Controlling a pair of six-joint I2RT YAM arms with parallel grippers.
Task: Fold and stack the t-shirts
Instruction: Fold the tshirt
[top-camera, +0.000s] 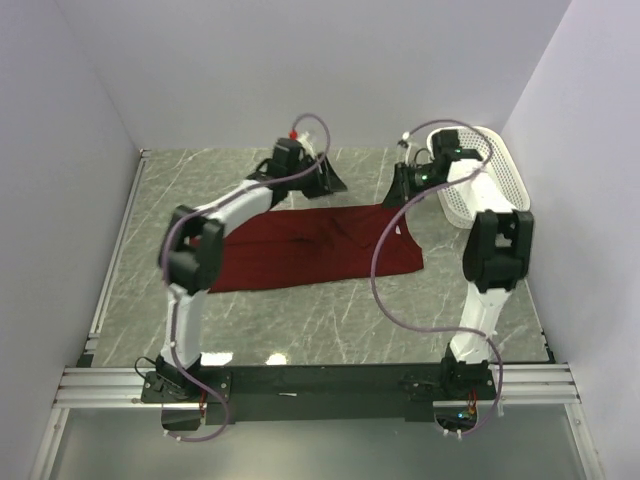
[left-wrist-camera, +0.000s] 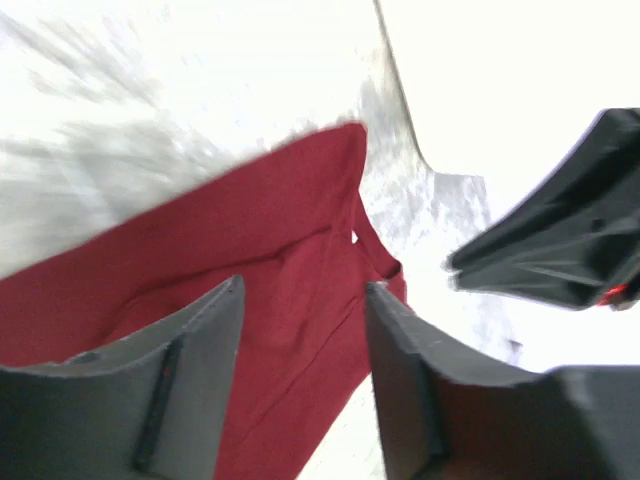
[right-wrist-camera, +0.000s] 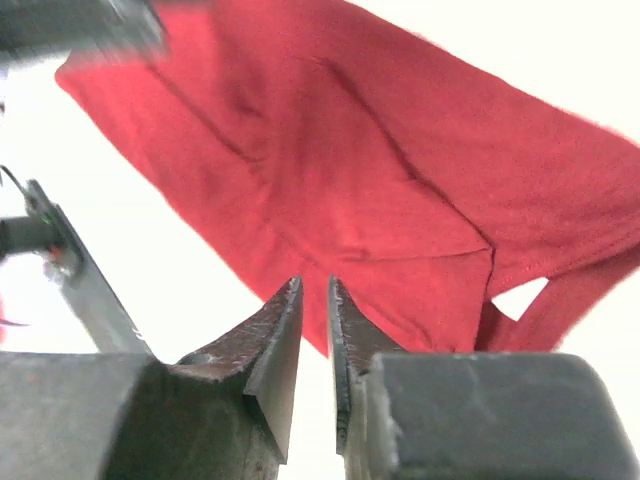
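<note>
On the marble bench (top-camera: 330, 320) the maroon t-shirt (top-camera: 310, 248) lies flat, seemingly part-folded into a band, left tool (left-wrist-camera: 302, 290) wide and empty above it, right tool (right-wrist-camera: 314, 285) an empty slit, so next, pinch an end and fold across.

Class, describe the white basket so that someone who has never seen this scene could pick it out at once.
Start from the grey marbled table and go to its far right corner, just beyond the right arm. There stands the white basket, by the right wall. Unlike the flat dark red t-shirt at mid-table, it is a raised container with walls full of small holes.
</note>
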